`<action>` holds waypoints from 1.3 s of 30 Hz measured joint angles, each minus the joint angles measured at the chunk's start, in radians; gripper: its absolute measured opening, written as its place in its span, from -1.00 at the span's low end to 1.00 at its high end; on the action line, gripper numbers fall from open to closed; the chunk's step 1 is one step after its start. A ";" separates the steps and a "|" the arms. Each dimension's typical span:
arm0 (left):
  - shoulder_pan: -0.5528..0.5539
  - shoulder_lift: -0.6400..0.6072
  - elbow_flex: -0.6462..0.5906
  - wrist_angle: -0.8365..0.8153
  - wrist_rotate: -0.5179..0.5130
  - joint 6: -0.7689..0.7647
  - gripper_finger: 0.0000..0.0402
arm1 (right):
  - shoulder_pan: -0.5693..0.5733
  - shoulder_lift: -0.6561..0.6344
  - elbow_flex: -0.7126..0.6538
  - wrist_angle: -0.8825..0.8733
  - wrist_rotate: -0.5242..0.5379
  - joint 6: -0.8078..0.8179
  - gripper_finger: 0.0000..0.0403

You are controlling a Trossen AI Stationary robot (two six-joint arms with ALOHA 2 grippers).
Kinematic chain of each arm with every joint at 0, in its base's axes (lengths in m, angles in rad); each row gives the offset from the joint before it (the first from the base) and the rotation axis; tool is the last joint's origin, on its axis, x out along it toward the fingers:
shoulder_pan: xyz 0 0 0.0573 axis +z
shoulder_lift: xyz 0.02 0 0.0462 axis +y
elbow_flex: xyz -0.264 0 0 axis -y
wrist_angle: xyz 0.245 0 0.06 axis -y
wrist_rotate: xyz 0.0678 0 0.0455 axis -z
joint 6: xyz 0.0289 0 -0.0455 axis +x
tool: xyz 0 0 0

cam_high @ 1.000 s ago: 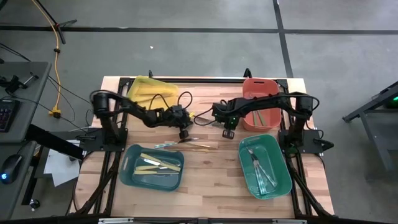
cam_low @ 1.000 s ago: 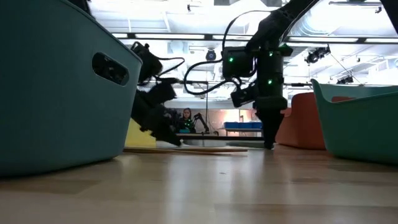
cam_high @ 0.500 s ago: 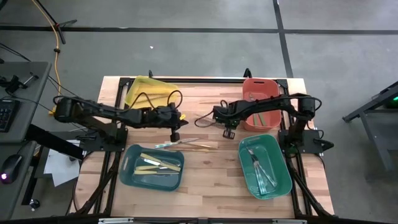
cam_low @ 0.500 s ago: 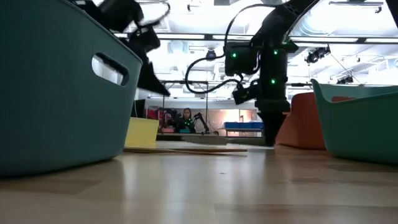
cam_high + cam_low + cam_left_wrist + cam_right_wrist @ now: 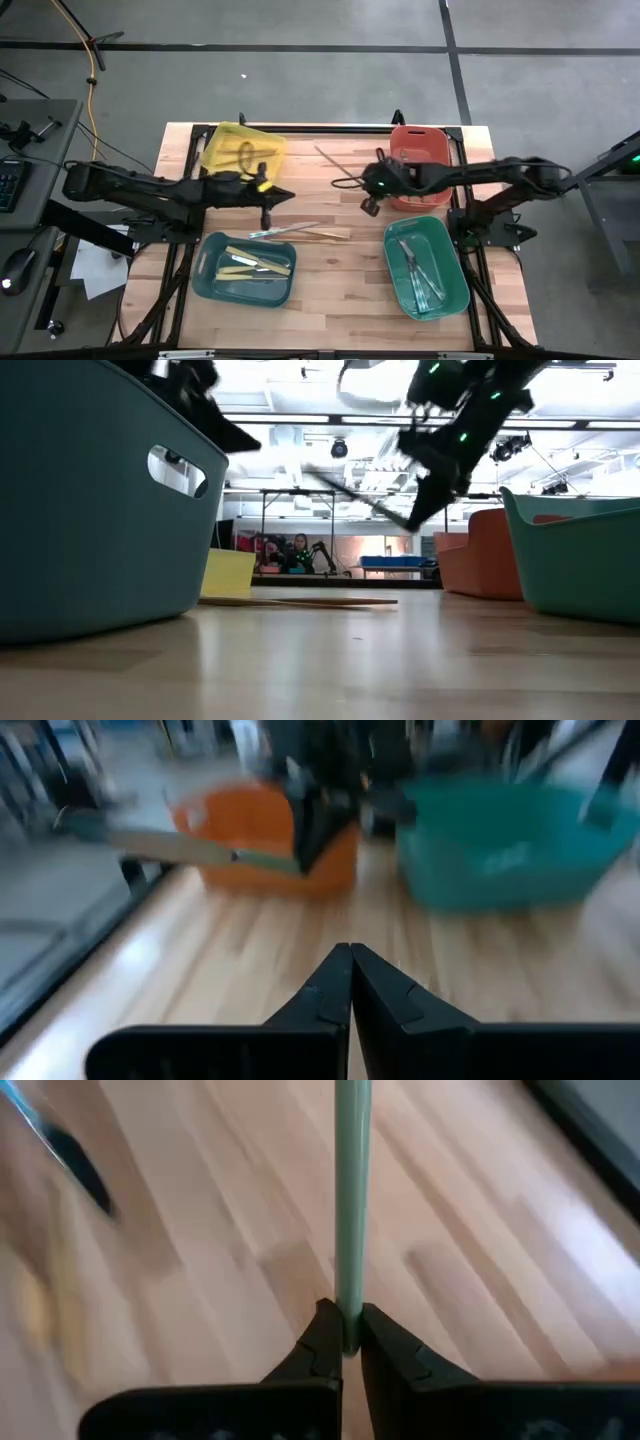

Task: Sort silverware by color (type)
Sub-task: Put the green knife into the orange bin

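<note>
Right claw: the right gripper (image 5: 342, 1342) is pinched tight on a thin teal-tinted utensil (image 5: 351, 1190). In the high view the right gripper (image 5: 370, 199) sits a little right of the middle of the frame, just beside the red bin.
Held thing: the teal-tinted utensil (image 5: 335, 162) sticks out from the claw toward the upper middle of the frame. In the low view it hangs in the air (image 5: 352, 495), tilted, well above the table.
Left claw: the left gripper (image 5: 350, 982) is closed with its two tips touching, and it holds nothing. In the high view it (image 5: 266, 205) is left of the middle of the frame, just below the yellow bin.
Loose silverware: a silver-grey utensil (image 5: 283, 231) and a gold-tan utensil (image 5: 322, 235) lie on the bare wood in the middle of the frame, touching or crossing; I cannot tell which.
Yellow bin: the yellow bin (image 5: 221, 140) is in the upper left part of the table, with thin gold-tan pieces (image 5: 246, 156) inside.
Red bin: the red bin (image 5: 418, 134) is in the upper right part of the table. The right arm covers part of it.
Left teal bin: the dark teal bin (image 5: 209, 271) is at the lower left, with cream-yellow utensils (image 5: 256, 263) in it.
Right teal bin: the green-teal bin (image 5: 455, 265) is at the lower right, with shiny silver-grey utensils (image 5: 416, 268) in it.
Table: the wooden table (image 5: 340, 290) holds all four bins.
</note>
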 joint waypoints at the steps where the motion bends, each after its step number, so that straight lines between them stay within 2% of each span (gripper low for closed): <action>1: 0.005 -0.030 -0.038 0.071 0.004 -0.002 -1.00 | 0.012 -0.039 -0.028 0.041 0.011 0.015 -0.99; 4: 0.025 -0.107 -0.121 0.210 0.004 -0.016 -1.00 | 0.054 -0.132 -0.105 0.166 0.068 0.032 -0.99; 8: 0.050 -0.182 -0.147 0.220 0.036 -0.032 -1.00 | 0.100 -0.222 -0.184 0.434 0.173 -0.041 -0.99; 14: 0.058 -0.207 -0.145 0.235 0.048 -0.033 -1.00 | 0.117 -0.250 -0.257 0.726 0.265 -0.154 -0.99; 21: 0.057 -0.209 -0.145 0.220 0.048 -0.040 -1.00 | 0.119 -0.248 -0.263 0.727 0.298 -0.168 -0.99; 30: 0.057 -0.209 -0.145 0.212 0.030 0.065 -1.00 | 0.121 -0.248 -0.263 0.713 0.297 -0.181 -0.99; 39: 0.057 -0.209 -0.145 0.211 0.023 0.065 -1.00 | 0.121 -0.248 -0.263 0.718 0.306 -0.181 -0.99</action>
